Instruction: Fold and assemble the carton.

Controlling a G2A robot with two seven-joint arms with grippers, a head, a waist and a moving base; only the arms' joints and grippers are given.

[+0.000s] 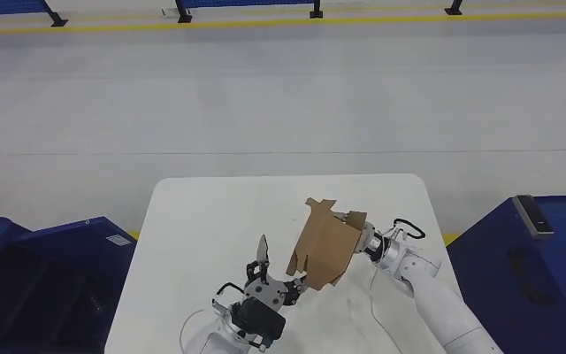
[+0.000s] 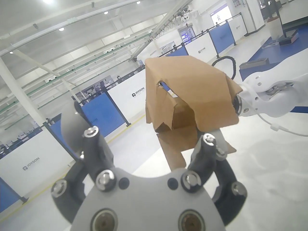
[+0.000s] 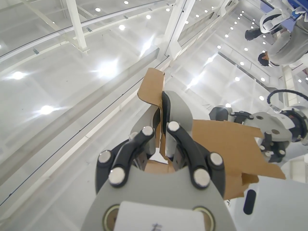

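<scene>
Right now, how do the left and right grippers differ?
The right gripper is shut on a flap of the carton; the left gripper is open and holds nothing. The right gripper holds the carton up, tilted; the left gripper sits by its lower edge. Both face the carton.

- One brown cardboard carton (image 1: pixel 329 246), partly folded, with its flaps loose.
- One white table (image 1: pixel 203 230) with rounded corners.
- Two white robot arms, one at each near corner of the table.
- Two grey-and-black two-fingered grippers: the left gripper (image 1: pixel 279 267) and the right gripper (image 1: pixel 363 237).
- Four gripper fingers in all, two on each gripper.
- Two dark blue units on the floor, one on each side of the table: the left blue unit (image 1: pixel 53 265) and the right blue unit (image 1: pixel 513 274).
- One small grey device (image 1: pixel 533 215) lying on the right blue unit.
- One yellow floor line (image 1: pixel 265 22) across the far floor.
- Four dark blue barrier feet (image 1: pixel 181 13) along that line.
</scene>
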